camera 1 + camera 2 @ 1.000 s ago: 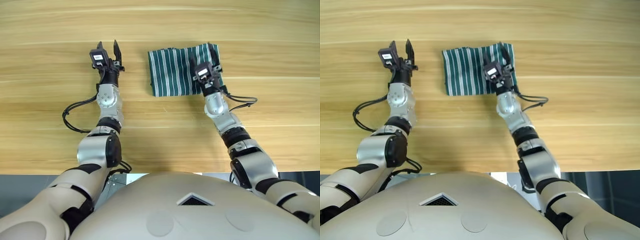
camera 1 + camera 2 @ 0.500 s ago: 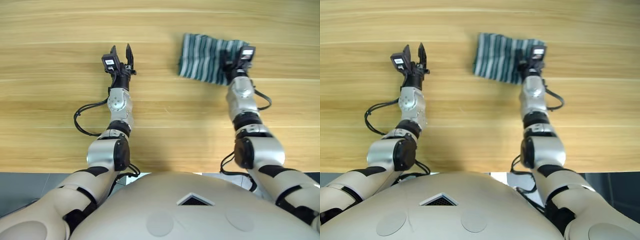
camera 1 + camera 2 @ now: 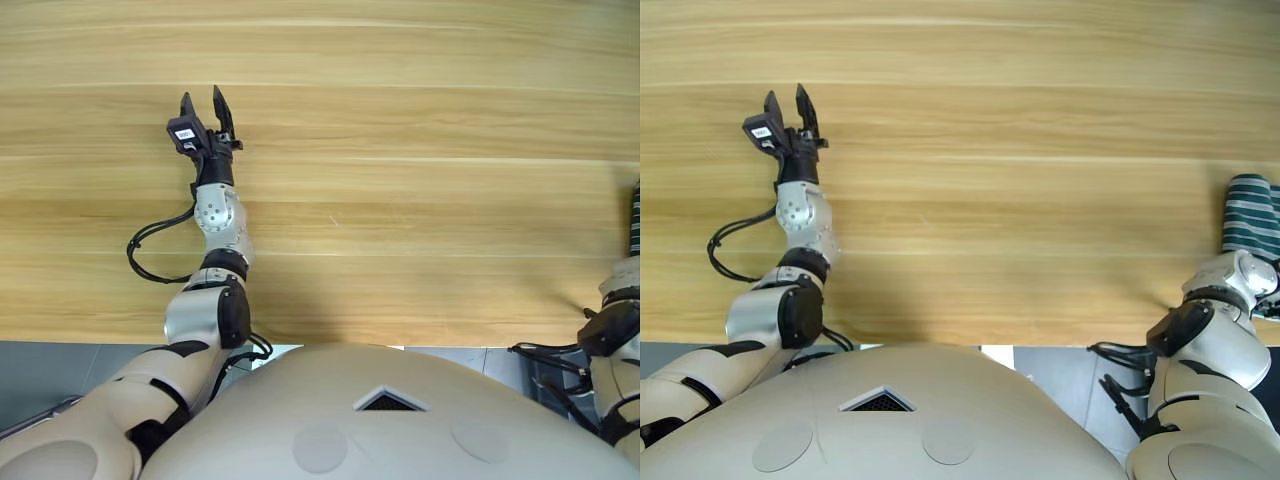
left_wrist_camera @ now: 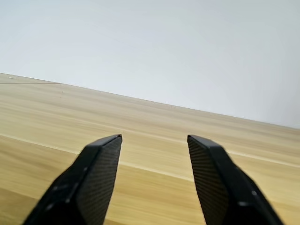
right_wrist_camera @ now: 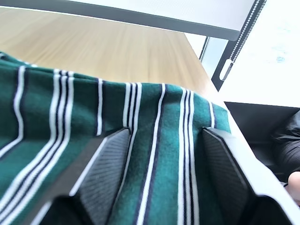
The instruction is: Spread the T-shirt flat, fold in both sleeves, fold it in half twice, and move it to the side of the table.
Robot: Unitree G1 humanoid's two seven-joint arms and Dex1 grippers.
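The folded T-shirt (image 3: 1248, 215), dark green with white stripes, lies at the far right side of the wooden table (image 3: 400, 120). In the right wrist view the T-shirt (image 5: 70, 108) lies close under my right gripper (image 5: 166, 135). That gripper's fingers (image 5: 105, 173) stand wide apart and press into the cloth, with fabric between them. My left gripper (image 3: 205, 108) is open over the bare left part of the table, far from the shirt. It holds nothing, and its fingers (image 4: 98, 173) hover just above the wood.
The table's right edge (image 5: 213, 93) runs right beside the shirt, with a dark floor area and a window-blind cord (image 5: 239, 42) beyond it. A black cable (image 3: 150, 250) loops on the table beside my left forearm. The table's near edge (image 3: 400, 343) lies close to me.
My right arm has swept far to the right, dragging the folded T-shirt from the table's middle to its right side. The left gripper shifted slightly left and stayed open.
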